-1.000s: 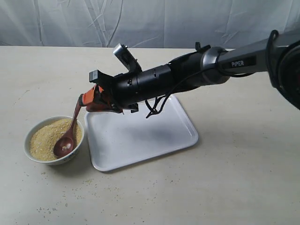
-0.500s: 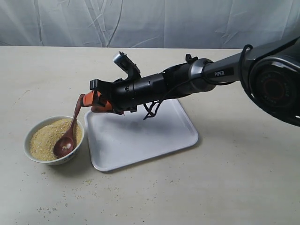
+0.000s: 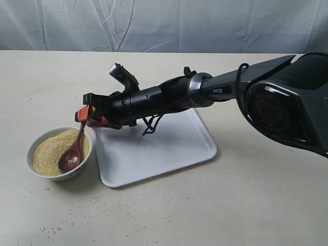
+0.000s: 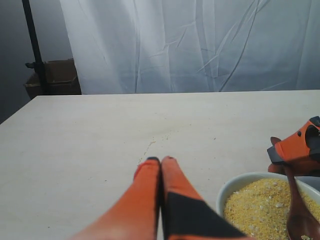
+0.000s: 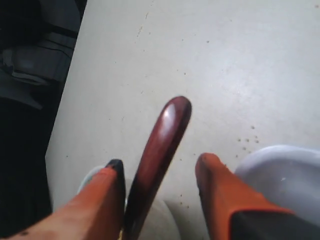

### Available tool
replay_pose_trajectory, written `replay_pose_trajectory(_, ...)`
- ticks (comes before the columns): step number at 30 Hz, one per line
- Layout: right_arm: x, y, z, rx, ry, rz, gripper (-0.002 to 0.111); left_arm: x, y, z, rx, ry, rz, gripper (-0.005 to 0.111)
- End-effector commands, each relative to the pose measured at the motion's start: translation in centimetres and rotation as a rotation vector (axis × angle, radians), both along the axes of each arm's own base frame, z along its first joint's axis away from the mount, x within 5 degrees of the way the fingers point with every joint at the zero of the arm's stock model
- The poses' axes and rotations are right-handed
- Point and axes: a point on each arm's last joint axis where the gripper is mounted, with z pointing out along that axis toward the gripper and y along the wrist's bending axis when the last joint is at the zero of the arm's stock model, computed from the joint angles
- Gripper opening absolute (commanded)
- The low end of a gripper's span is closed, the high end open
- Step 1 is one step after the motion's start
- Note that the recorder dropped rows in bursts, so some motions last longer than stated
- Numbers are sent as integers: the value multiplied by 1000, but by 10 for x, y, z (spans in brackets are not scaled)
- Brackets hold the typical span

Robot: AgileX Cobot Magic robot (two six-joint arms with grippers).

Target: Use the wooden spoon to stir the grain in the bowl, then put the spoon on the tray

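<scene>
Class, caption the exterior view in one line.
Right gripper at the handle of the wooden spoon resting in the bowl of grain, tray alongside.

Right gripper (image 3: 81,117) shifted toward 9 o'clock and dropped slightly, now lower on the wooden spoon (image 3: 72,155) handle; arm stretched flatter.

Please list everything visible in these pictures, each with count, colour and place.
bowl: one, white, on the table beside the tray
grain: one heap, yellow-tan, in the bowl
wooden spoon: one, dark reddish-brown, head in the grain, handle up between the right fingers
tray: one, white, on the table under the right arm
table: one, pale beige, under everything
curtain: one, white, behind the table
cardboard box: one, brown, beyond the table
right fingers: two, orange, apart, either side of the spoon handle
left fingers: two, orange and black, closed together, near the bowl
</scene>
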Motion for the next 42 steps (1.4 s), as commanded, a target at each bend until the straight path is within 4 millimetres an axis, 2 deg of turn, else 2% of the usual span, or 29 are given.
replay_pose_trajectory(1,2,1,5,15,-8,-3,25,0,0,-1,-3,-6,0,0)
replay_pose_trajectory(5,4,2,8,22,-8,-7,-1,0,0,-1,-3,-6,0,0)
replay_pose_trajectory(11,6,1,11,15,0,-36,-1,0,0,-1,-3,-6,0,0)
replay_pose_trajectory(16,8,1,30,29,-37,-47,-1,0,0,-1,-3,-6,0,0)
replay_pose_trajectory(25,2,4,92,63,-386,42,-1,0,0,-1,-3,-6,0,0)
replay_pose_trajectory(26,-6,10,103,69,-485,89,-1,0,0,-1,-3,-6,0,0)
replay_pose_trajectory(29,-31,30,117,77,-737,227,-1,0,0,-1,-3,-6,0,0)
replay_pose_trajectory(30,-42,40,117,76,-841,288,-1,0,0,-1,-3,-6,0,0)
replay_pose_trajectory(35,-60,64,105,-113,-1090,324,-1,0,0,-1,-3,-6,0,0)
replay_pose_trajectory(39,-67,72,84,-118,-1063,365,-1,0,0,-1,-3,-6,0,0)
replay_pose_trajectory(42,-75,77,80,-85,-1022,387,-1,0,0,-1,-3,-6,0,0)
